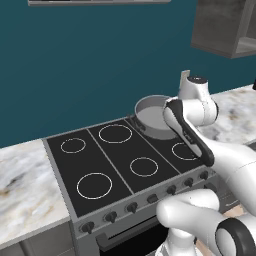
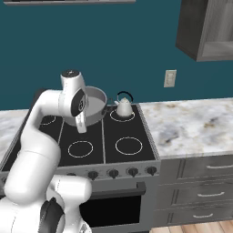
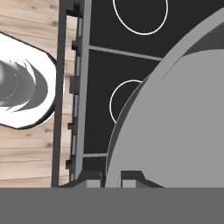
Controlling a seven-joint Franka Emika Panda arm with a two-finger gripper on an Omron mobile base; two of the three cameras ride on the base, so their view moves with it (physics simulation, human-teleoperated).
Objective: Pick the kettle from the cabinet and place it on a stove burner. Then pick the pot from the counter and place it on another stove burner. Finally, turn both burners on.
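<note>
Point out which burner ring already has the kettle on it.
The back-right ring, nearest the marble counter: the kettle stands on it, hiding only the back part of its outline. The other visible rings on the cooktop are bare; the pot is at the back centre.

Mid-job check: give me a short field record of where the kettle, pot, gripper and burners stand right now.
kettle: upright on the back burner ring of the cooktop, nearest the counter, at
pot: held above the cooktop's back middle, beside the kettle
gripper: fingertips straddle the pot's rim, seen in the hand view
front burner rings: bare
knobs: row along the stove front; settings unreadable
cabinet: niche on the wall, upper right
</note>
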